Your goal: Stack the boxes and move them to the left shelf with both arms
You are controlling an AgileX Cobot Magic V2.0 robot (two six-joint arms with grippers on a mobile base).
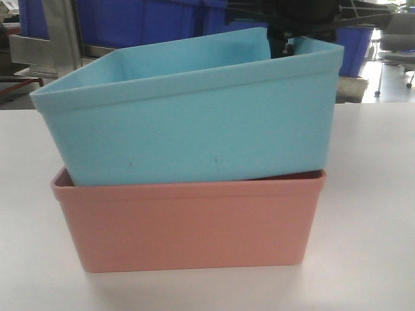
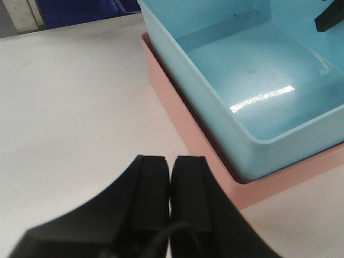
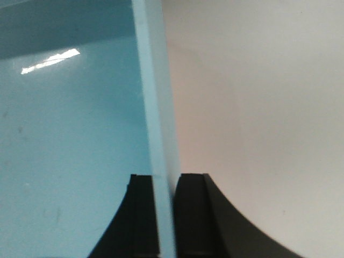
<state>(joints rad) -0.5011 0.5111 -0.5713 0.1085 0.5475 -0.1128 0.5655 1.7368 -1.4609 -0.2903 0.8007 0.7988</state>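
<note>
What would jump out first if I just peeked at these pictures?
A light blue box sits tilted inside a pink box on the white table. The right gripper has its jaws pinching the blue box's wall, while the left gripper, jaws shut on nothing, hangs over the table beside them.

You look at a flat white table (image 1: 369,194) that fills the lower part of the front view. The pink box (image 1: 188,223) stands right on it, in the middle of the frame, flat on its bottom.
</note>
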